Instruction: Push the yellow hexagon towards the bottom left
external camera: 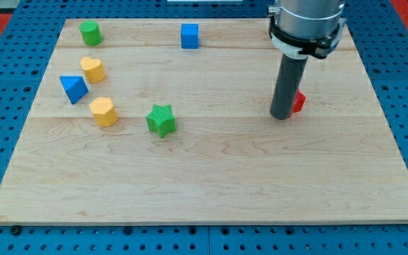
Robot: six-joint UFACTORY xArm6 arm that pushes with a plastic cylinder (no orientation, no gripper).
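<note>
Two yellow blocks lie at the view's left. The lower one point(103, 111) looks like the yellow hexagon. The upper one point(92, 69) looks more rounded, like a heart. My tip point(282, 117) rests on the board at the view's right, far from both yellow blocks. It stands right against a red block point(299, 102), which the rod partly hides.
A blue triangle point(73, 88) lies just left of and between the yellow blocks. A green star point(161, 120) lies right of the hexagon. A green cylinder point(89, 32) sits at the top left and a blue cube point(189, 35) at the top middle. The wooden board point(211, 184) lies on a blue pegboard.
</note>
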